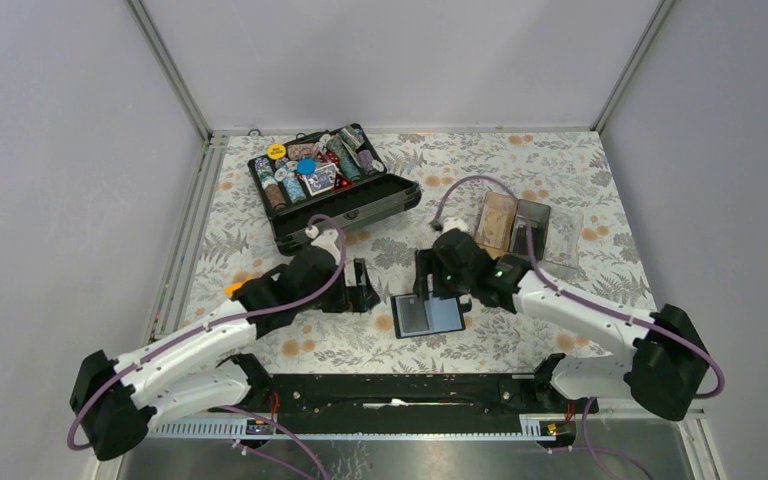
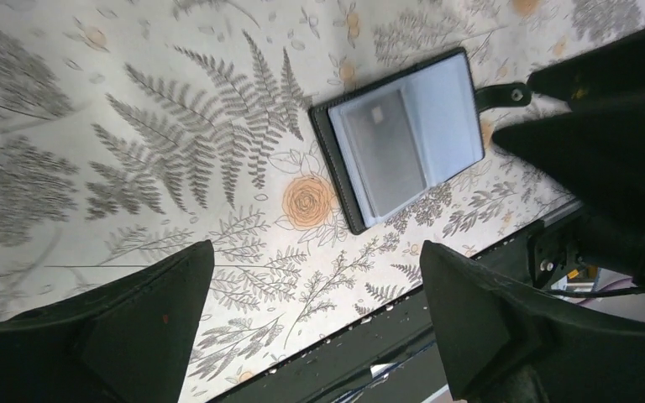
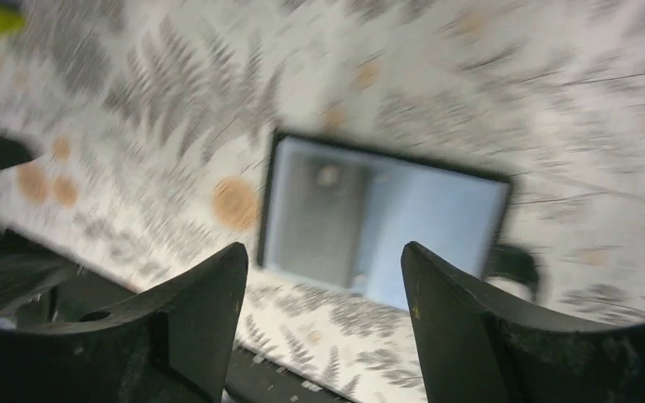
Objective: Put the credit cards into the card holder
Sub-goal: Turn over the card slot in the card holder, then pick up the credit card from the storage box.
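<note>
The card holder (image 1: 428, 316) lies open at lower centre of the top view. The right gripper (image 1: 425, 282), spread and empty, hangs at its upper edge; the left gripper (image 1: 362, 287), likewise spread, sits just left.

Case: open black hard-shell case (image 1: 360, 213), far left, filled with round multicoloured poker chips (image 1: 305, 167).
Tray: clear acrylic tray (image 1: 560, 228), far right.
Counter (image 1: 560, 160): pale fern-and-flower print.
</note>
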You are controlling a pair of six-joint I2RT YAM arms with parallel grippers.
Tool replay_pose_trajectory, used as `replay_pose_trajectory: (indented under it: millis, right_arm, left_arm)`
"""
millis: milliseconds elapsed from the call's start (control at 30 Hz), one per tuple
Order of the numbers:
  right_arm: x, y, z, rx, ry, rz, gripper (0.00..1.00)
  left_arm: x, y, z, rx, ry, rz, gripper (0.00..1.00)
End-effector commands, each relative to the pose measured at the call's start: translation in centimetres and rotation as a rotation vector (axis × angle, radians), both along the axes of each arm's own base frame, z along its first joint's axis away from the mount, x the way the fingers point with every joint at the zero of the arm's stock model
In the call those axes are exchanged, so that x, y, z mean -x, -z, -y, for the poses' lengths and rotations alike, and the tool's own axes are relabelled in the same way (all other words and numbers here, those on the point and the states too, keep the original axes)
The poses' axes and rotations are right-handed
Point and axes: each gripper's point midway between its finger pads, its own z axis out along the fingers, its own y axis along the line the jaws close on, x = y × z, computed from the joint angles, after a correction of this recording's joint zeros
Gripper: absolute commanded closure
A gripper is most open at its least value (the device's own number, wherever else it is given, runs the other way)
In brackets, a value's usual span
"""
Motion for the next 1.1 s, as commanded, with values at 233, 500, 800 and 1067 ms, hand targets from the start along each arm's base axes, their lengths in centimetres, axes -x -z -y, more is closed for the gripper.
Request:
replay_pose_trajectory:
  millis: [233,500,800,1067]
  right_arm:
    - [-9.8,-5.3,16.7,0.202,0.458,0.133,0.16]
    - [-14.8,-5.4,25.3,0.227,0.725,0.161,0.16]
    - [-17.7,-1.0,31.1,0.240,0.831,0.050,0.27]
    - [-18.7,1.8,30.9,0.160,0.792,-0.005,0.32]
  left_arm:
    - [-3.1,-10.3,-5.6,-0.041,0.027,0.241,0.01]
    - [-5.1,-10.2,-8.3,-0.102,-0.043,0.289,0.01]
    - [-5.8,-9.9,-9.0,-0.076,-0.069,0.285,0.01]
    - [-6.2,-9.5,-9.4,-0.054,-0.091,0.259,0.01]
